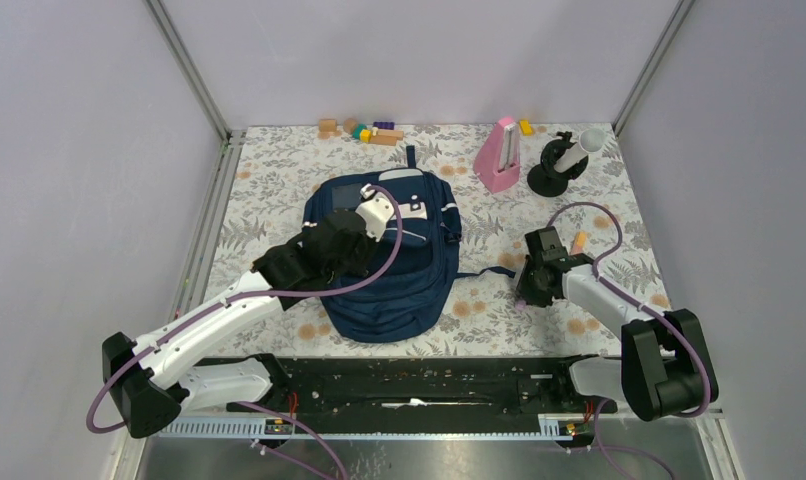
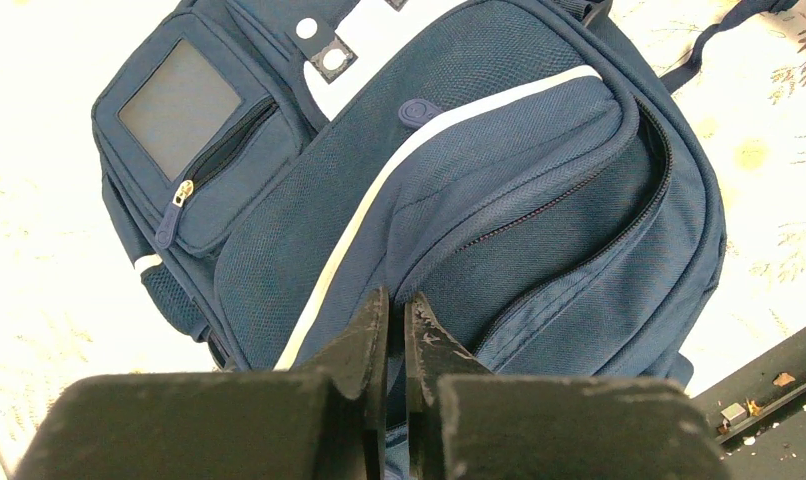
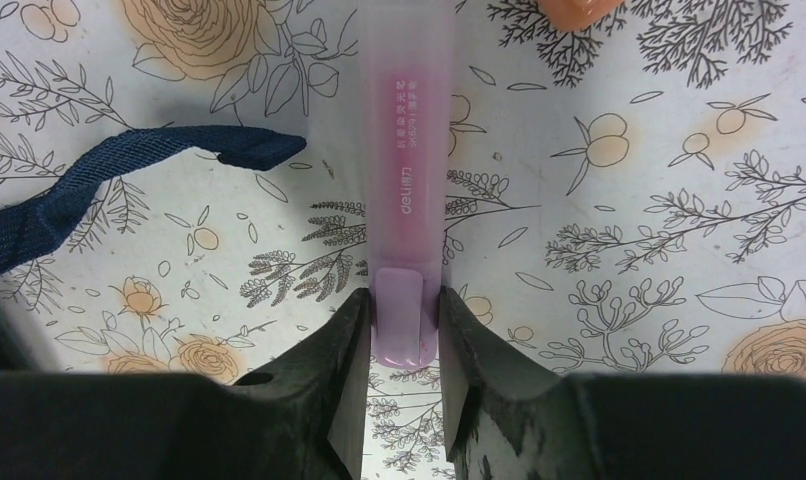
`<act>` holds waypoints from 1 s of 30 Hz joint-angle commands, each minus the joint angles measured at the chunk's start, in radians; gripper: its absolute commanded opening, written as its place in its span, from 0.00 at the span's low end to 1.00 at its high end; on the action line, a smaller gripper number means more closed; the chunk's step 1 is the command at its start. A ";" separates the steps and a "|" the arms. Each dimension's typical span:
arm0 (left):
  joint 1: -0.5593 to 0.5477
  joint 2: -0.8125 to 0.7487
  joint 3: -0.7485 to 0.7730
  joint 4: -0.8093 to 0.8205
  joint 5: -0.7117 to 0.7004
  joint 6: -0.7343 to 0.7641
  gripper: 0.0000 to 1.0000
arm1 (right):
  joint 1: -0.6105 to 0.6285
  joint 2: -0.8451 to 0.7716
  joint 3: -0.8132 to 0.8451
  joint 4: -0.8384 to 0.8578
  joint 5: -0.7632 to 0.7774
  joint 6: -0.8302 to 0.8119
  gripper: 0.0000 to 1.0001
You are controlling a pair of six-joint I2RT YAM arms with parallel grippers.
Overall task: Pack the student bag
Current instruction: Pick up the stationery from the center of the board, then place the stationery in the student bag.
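Note:
The student bag (image 1: 399,280) lies flat mid-table, navy with white stripes; it fills the left wrist view (image 2: 499,150), front pocket's zip open. My left gripper (image 1: 371,228) hovers on its upper front. In the left wrist view the left gripper (image 2: 399,300) is nearly shut, with a fold of the bag's fabric between its tips. My right gripper (image 1: 527,290) is right of the bag, low over the table. In the right wrist view the right gripper (image 3: 404,305) is shut on the purple cap end of a pink highlighter (image 3: 404,150), which points away from it.
A loose navy strap (image 3: 99,190) lies left of the highlighter. A small orange item (image 1: 579,242) lies behind the right gripper. At the back are coloured blocks (image 1: 364,130), a pink wedge-shaped object (image 1: 499,155) and a black stand with a white tube (image 1: 559,165). A black rail (image 1: 429,375) runs along the near edge.

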 commanded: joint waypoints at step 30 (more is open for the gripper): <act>0.076 -0.023 0.042 0.099 0.107 -0.073 0.00 | 0.556 -0.181 0.341 -0.008 -0.534 0.102 0.00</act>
